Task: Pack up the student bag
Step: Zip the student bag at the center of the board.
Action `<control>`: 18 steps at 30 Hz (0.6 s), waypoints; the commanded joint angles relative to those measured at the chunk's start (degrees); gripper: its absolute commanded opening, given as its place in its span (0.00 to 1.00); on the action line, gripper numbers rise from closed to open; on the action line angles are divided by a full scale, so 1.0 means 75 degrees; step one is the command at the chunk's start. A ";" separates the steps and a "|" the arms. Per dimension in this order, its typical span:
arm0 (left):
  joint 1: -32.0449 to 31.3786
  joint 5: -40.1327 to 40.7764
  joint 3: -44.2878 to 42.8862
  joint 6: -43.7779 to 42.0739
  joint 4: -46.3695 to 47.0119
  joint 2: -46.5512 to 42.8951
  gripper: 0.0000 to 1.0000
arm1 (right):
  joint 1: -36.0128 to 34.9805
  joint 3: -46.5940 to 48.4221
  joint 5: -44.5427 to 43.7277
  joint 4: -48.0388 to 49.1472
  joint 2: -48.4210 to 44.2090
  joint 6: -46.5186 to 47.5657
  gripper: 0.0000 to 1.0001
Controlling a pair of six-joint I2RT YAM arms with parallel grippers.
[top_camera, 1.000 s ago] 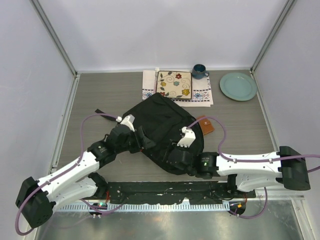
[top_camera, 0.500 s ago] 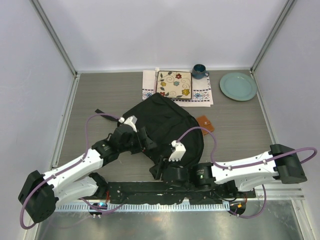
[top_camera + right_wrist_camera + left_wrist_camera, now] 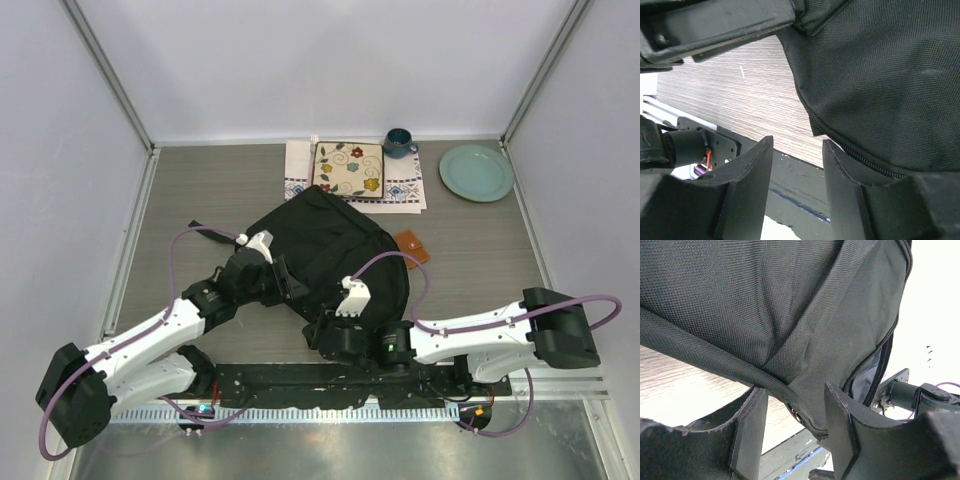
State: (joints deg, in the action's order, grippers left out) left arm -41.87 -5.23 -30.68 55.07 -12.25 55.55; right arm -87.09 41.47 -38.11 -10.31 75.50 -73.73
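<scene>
- Grey wood-grain bench point(image 3: 180, 200), walled in white on three sides; both arms reach in from the near edge.
- Student bag point(image 3: 330, 235): lies flat in the middle of the bench, its far edge reaching a patterned cloth point(image 3: 300, 172) at the back.
- Handling, by judgement: woven black fabric, soft and limp. It sags and folds where lifted, so it will not hold a shape or keep its mouth open unaided. It looks light and not fragile, and the weave offers fair friction.
- Where to take hold: the stitched seams and the zip edge point(image 3: 865, 160) look the firmest. A pinch on flat cloth would only gather slack.
- Left claw point(image 3: 792, 395): fingers spread at the bag's left side, with a seam ridge of the bag running through the gap and not clamped.
- Right claw point(image 3: 797, 147): fingers spread at the bag's near edge, only bench and rail between them, the zip edge resting above one finger.
- Bag contents: the zip stands partly open and shows a strip of grey lining point(image 3: 867, 375). What lies inside cannot be seen.
- Blue mug point(image 3: 399, 142) at the back: its inside is too small to read.
- Loose items: a flowered square point(image 3: 349, 168) on the cloth, a brown wallet point(image 3: 411, 248) just beside the bag's right edge, and a green plate point(image 3: 476, 172) well apart.
</scene>
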 commanded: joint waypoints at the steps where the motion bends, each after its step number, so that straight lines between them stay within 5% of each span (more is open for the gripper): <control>1: -0.0019 -0.0169 -0.0140 -0.0065 0.0567 0.0000 0.50 | 0.0022 0.0318 -0.0567 0.0155 0.0210 -0.0106 0.49; 11: -0.0008 -0.0181 -0.0140 -0.0065 0.0543 -0.0082 0.47 | 0.0561 0.0306 -0.0861 0.0096 0.0116 0.0140 0.45; 18: -0.0008 -0.0228 -0.0164 -0.0065 0.0567 -0.0082 0.43 | 0.0690 0.0423 -0.0755 0.0085 0.0339 0.0163 0.28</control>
State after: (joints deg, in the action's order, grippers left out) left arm -41.87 -5.21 -30.68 55.05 -12.25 55.68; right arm -82.81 41.95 -39.99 -10.79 77.30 -72.69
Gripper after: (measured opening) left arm 0.438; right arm 0.330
